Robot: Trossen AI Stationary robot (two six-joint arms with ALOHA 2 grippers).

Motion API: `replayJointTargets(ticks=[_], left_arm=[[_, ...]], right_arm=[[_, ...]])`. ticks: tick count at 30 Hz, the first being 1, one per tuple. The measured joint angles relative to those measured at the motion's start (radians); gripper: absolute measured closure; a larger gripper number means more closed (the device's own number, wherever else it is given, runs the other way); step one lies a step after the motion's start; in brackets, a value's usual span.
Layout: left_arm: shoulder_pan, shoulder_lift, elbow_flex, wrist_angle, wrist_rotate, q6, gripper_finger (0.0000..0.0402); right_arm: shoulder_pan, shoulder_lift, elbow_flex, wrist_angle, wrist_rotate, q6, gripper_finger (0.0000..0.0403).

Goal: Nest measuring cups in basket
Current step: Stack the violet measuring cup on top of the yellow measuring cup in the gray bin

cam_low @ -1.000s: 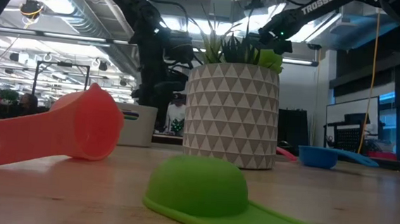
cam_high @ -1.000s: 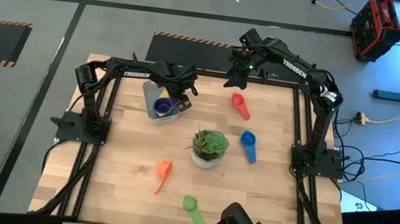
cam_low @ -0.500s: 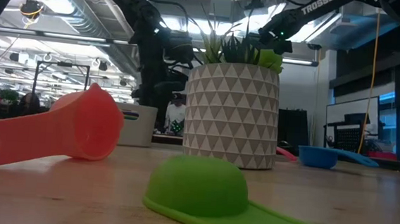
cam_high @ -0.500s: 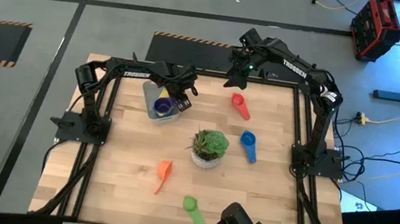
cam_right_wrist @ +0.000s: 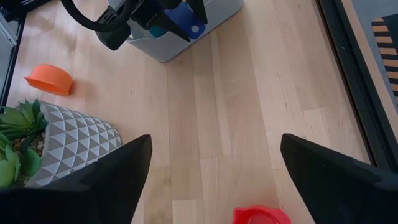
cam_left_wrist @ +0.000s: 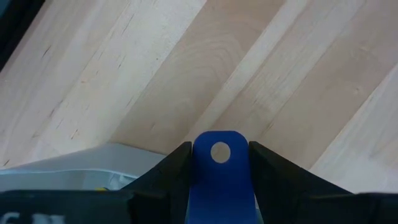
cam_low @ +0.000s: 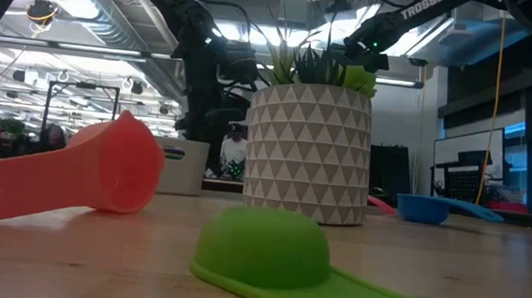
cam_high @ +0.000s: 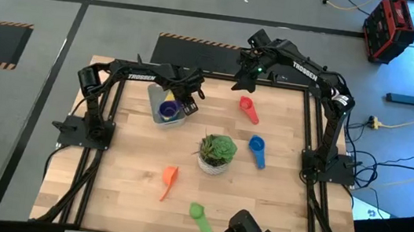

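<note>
My left gripper (cam_high: pixel 189 107) hangs over the right rim of the grey-white basket (cam_high: pixel 153 106) at the table's far left, shut on the handle of a blue measuring cup (cam_high: pixel 167 111). The cup's bowl lies inside the basket beside a yellow cup (cam_high: pixel 168 94). My right gripper (cam_right_wrist: pixel 211 180) stands open above the far right of the table. Below it a red cup (cam_high: pixel 248 108) lies on the wood. A light blue cup (cam_high: pixel 256 151), an orange cup (cam_high: pixel 168 181) and a green cup (cam_high: pixel 199 218) lie loose on the table. My left gripper pinches the blue cup's handle near its free end, by the hanging hole (cam_left_wrist: pixel 219 153), one finger (cam_left_wrist: pixel 171 171) on each long edge. The fingers come from above, pointing steeply down. The handle sticks out over the basket's rim (cam_left_wrist: pixel 74 163); the bowl is hidden in the wrist view.
A white patterned pot with a green plant (cam_high: pixel 217 152) stands in the middle of the table, between the basket and the loose cups. Bare wood lies right of the basket and along the near left. Black frame rails border the table's left and right sides.
</note>
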Motion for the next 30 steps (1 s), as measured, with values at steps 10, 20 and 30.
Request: replayJointTargets(ticks=[10, 20, 30], left_arm=[[0.0, 0.0, 0.0, 0.0, -0.045, -0.004, 0.0262], [0.0, 0.0, 0.0, -0.001, -0.05, -0.056, 0.0262], [0.0, -0.001, 0.0, 0.0, -0.05, -0.108, 0.0262]], right_arm=[[0.0, 0.0, 0.0, 0.0, 0.0, 0.0, 0.0042], [0.0, 0.0, 0.0, 0.0, 0.0, -0.001, 0.0042], [0.0, 0.0, 0.0, 0.0, 0.0, -0.003, 0.0042]])
